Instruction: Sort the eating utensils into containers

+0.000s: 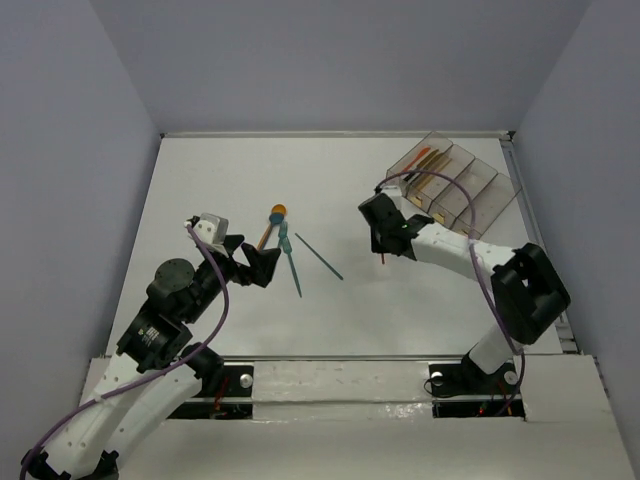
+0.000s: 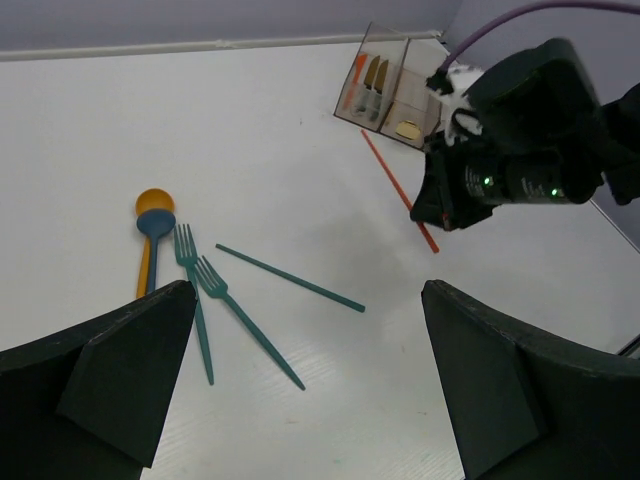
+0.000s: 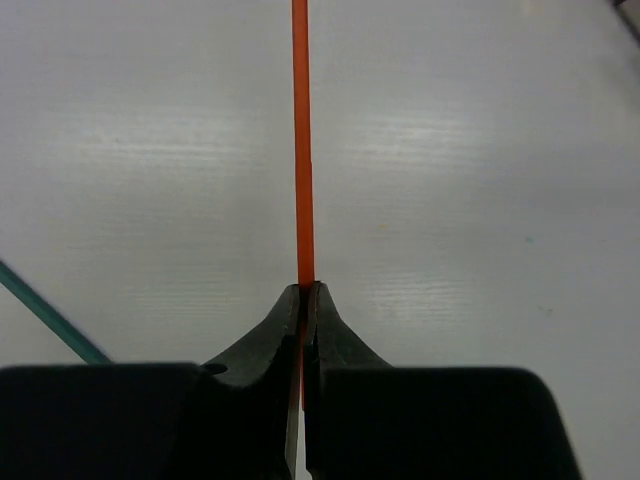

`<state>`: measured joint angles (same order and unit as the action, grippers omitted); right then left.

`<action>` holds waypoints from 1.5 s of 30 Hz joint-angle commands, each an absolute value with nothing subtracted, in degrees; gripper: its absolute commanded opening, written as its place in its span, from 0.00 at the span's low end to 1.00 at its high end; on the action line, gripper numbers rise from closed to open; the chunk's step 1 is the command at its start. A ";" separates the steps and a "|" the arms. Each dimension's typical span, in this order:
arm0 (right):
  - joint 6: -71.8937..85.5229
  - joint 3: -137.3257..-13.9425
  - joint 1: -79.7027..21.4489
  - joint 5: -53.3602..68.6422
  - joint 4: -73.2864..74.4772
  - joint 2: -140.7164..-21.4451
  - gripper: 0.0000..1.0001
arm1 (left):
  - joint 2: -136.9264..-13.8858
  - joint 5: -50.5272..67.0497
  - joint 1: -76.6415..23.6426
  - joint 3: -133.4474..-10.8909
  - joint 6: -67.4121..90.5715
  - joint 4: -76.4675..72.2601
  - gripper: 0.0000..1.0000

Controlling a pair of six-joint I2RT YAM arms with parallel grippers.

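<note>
Right of the table's (image 1: 230, 180) centre, the right gripper (image 3: 305, 290) pinches an orange chopstick (image 3: 301, 140) between jaws pressed fully together. The stick runs straight out ahead of the fingertips, and whether it rests on the surface or is lifted cannot be told. Seen from the left wrist, the chopstick points toward the containers (image 1: 462, 183), a row of four smoky-clear bins set aslant in the far right corner, close to the right edge. An orange piece (image 2: 356, 72) lies in the end compartment and yellowish knives (image 2: 377, 76) lie in the same one. The strip of table between the gripper and the bins is bare. Left of centre, the left gripper (image 1: 262, 263) hangs with its jaws spread wide and nothing between them, just beside the loose utensils. An orange spoon (image 2: 152, 199) lies there with a teal spoon (image 2: 157, 223) touching its bowl. Two teal forks (image 2: 192, 300) lie with their heads close together and their handles fanning toward the near edge. A teal chopstick (image 2: 290, 279) lies alone between the forks and the right gripper, apart from both. Bare white surface stretches along the far edge, into the far left corner and across the near right part of the table.
</note>
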<state>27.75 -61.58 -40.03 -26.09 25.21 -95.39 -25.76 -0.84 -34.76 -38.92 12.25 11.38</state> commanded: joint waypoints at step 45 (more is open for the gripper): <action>16.47 -71.99 -20.96 4.12 5.79 -93.78 0.53 | -25.31 -0.35 -34.01 -38.67 11.69 8.35 0.99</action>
